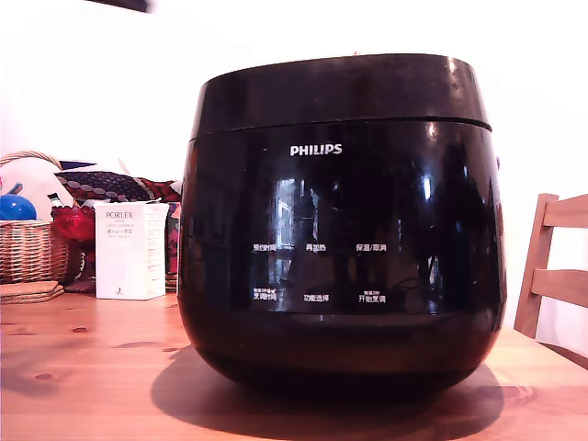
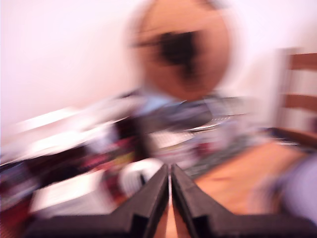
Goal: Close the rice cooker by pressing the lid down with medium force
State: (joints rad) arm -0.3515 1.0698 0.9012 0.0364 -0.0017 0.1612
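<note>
Rice cooker (image 1: pixel 342 220) is sitting on the surface (image 1: pixel 83 386) with lid (image 1: pixel 340 92) looking seated already; neither is showing near the jaws in the blurred wrist view. Jaws (image 2: pixel 170 182) are pressing together, gripping nothing. Lid is looking rigid and slick, so push flat on its top centre, don't pinch.

Wrist view is motion-blurred; only the tool (image 2: pixel 170 174) reads clearly, its base cropped.

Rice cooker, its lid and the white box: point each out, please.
Rice cooker (image 1: pixel 340 276), exterior view, glossy front panel beneath the lettering.
Lid (image 1: pixel 340 92), exterior view, its dark front wall.
White box (image 1: pixel 129 253), exterior view, its front face, at the cooker's left.
</note>
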